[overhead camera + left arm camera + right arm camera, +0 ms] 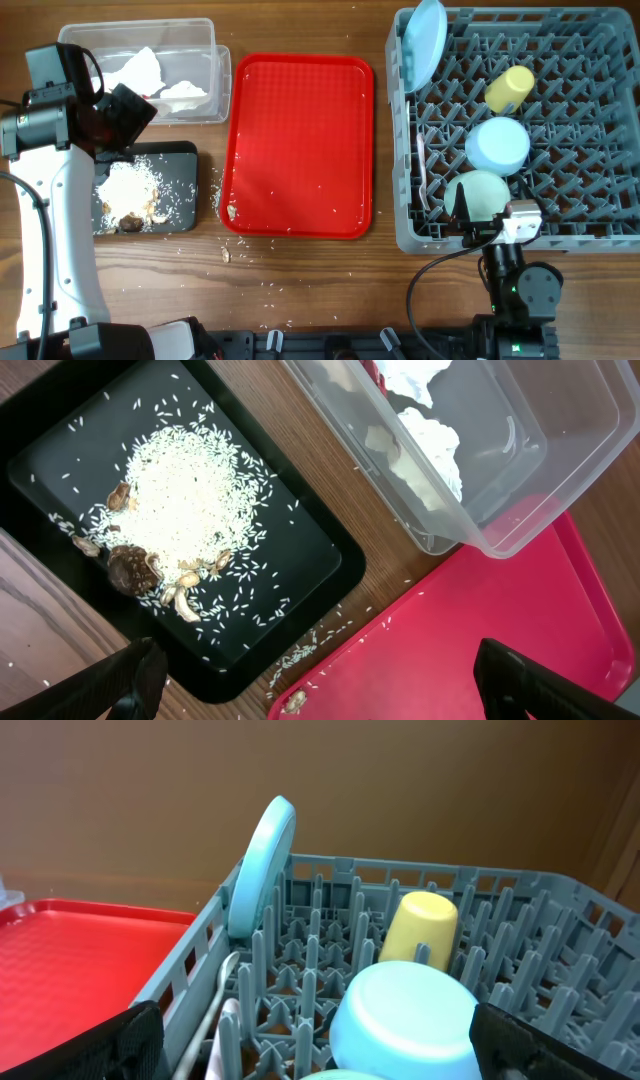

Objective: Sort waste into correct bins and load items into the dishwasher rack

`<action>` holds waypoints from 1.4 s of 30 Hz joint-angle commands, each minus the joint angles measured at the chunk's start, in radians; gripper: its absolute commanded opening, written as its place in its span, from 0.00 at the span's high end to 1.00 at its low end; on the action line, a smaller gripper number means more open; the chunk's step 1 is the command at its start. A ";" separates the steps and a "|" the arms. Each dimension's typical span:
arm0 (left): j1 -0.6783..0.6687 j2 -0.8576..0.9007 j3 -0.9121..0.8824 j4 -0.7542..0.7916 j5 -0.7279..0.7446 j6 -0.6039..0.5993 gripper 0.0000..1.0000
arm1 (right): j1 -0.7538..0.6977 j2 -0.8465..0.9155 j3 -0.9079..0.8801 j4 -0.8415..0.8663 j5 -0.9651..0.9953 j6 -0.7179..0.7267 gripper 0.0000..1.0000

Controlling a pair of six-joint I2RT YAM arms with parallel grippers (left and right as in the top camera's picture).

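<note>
White napkins [150, 75] lie in the clear tub [215, 70]. Rice and brown food scraps [130, 195] lie in the black tray [180, 155]. My left gripper [125, 112] hovers open and empty above the gap between tub and tray. In the left wrist view it [320, 695] sits over the tray corner [335, 565] and the red tray's edge. The rack [600, 130] holds the plate [425, 45] on edge, yellow cup [508, 88], blue bowl [497, 143], green bowl [477, 193] and white cutlery [425, 170]. My right gripper [500, 225] is open at the rack's front edge.
The red serving tray [300, 145] lies between the bins and the rack, with a few crumbs and one scrap [292, 703] at its front left corner. Loose rice [225, 255] is scattered on the wooden table in front of it.
</note>
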 commanded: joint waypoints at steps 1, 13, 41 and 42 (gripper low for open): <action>0.005 0.003 0.004 0.003 -0.006 -0.009 0.00 | -0.005 -0.016 -0.002 0.001 0.014 -0.029 0.00; 0.005 0.003 0.004 0.003 -0.006 -0.009 0.00 | -0.005 -0.009 -0.002 0.001 0.014 -0.029 0.00; 0.005 -0.094 0.004 0.003 -0.006 -0.009 0.00 | -0.005 -0.009 -0.002 0.001 0.013 -0.029 0.00; 0.005 -0.119 0.004 0.003 -0.006 -0.009 0.00 | -0.005 -0.009 -0.002 0.001 0.013 -0.029 0.00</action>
